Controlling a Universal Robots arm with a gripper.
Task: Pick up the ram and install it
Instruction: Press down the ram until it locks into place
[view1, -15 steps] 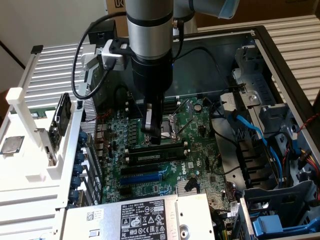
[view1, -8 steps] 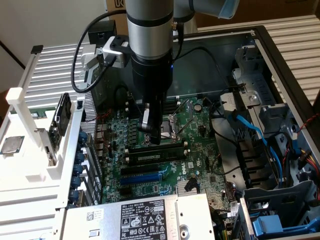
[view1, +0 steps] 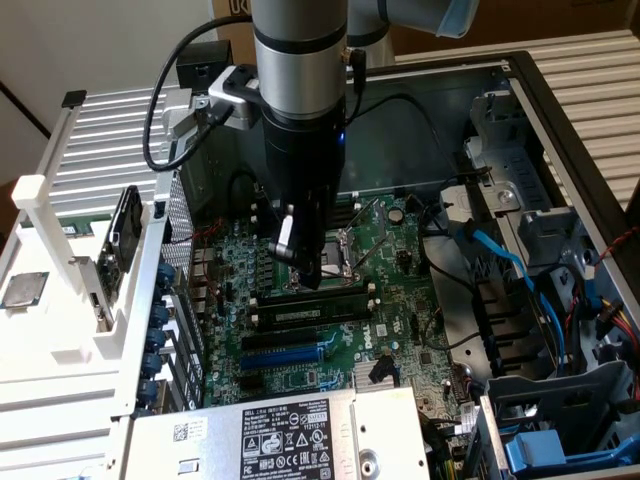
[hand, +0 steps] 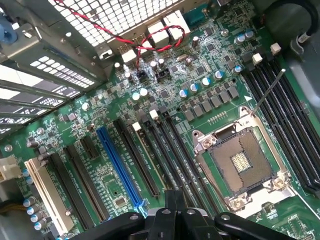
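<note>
The ram (view1: 310, 312) is a long dark stick with a pale label. It stands on edge in the memory slot nearest the blue expansion slot (view1: 285, 356) on the green motherboard (view1: 400, 300). My gripper (view1: 303, 280) hangs straight down just above and behind it, over the slots beside the CPU socket (view1: 335, 262). In the wrist view the fingertips (hand: 168, 200) sit pressed together with nothing between them. A thin brownish edge in the first clipped slot looks like the ram (hand: 151, 160), running toward my gripper (hand: 172, 200).
The open PC case holds a power supply (view1: 270, 435) at the front, blue cables (view1: 520, 275) and drive cages (view1: 560, 400) on the exterior view's right. A white rack (view1: 90, 290) stands on the exterior view's left. Red wires (hand: 150, 40) cross the board's left edge.
</note>
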